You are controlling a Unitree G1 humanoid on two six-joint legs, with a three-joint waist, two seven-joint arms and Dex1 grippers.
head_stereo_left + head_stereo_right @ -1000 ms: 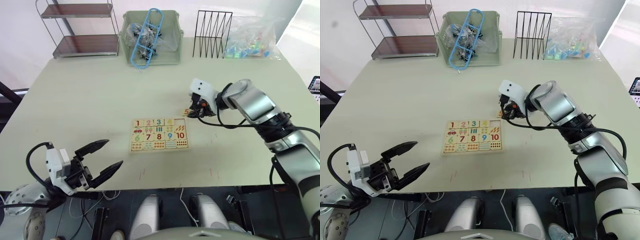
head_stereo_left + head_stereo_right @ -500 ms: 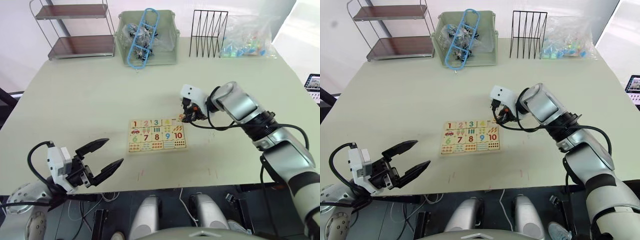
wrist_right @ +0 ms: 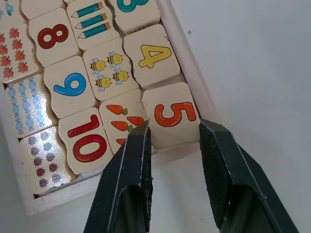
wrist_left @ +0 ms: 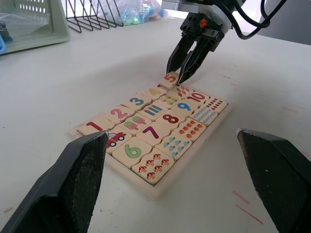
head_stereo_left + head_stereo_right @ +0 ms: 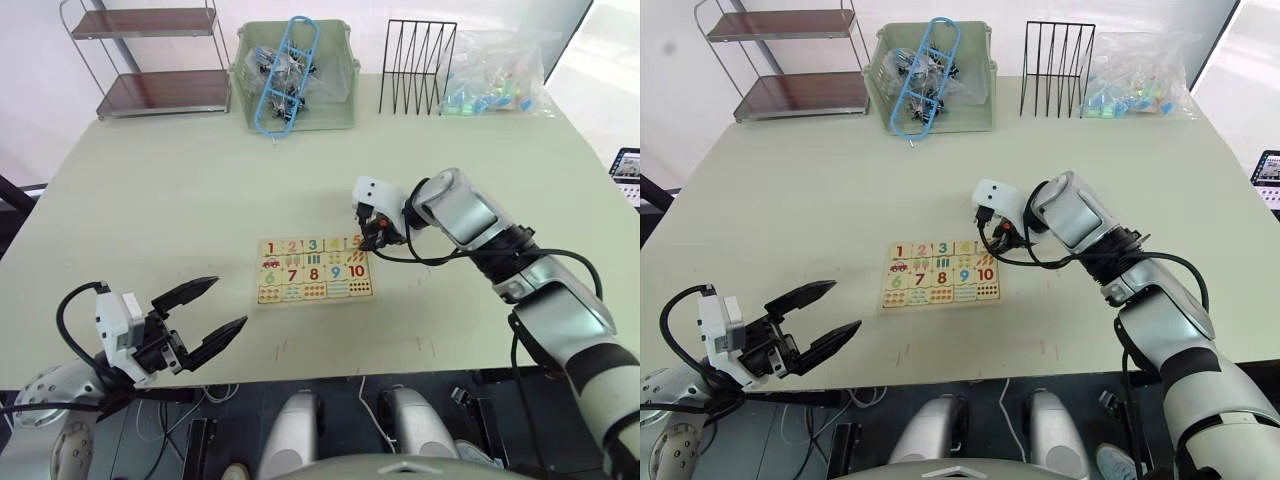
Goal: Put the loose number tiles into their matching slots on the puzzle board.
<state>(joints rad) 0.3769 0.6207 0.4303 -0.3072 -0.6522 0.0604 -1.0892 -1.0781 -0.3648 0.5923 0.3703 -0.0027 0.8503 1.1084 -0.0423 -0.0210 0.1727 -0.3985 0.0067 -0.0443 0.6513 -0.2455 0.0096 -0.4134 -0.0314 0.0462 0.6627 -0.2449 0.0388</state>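
The puzzle board [image 5: 316,270] lies flat in the middle of the table. Its top row holds number tiles 1 to 4. The orange 5 tile [image 3: 171,115] sits tilted over the slot at the row's right end, one edge resting on the board's frame. My right gripper [image 5: 372,235] is shut on this tile, a black finger [image 3: 127,170] on either side of it. My left gripper [image 5: 230,303] hovers open near the table's front edge, well left of the board, holding nothing.
Along the far edge stand a metal shelf [image 5: 155,60], a green bin [image 5: 295,75] with a blue item sticking out, a black wire rack [image 5: 418,68] and a clear bag of coloured pieces [image 5: 495,75].
My right gripper has carried the 5 tile leftward from the table beside the board onto the top row's right end. The left arm has stayed put.
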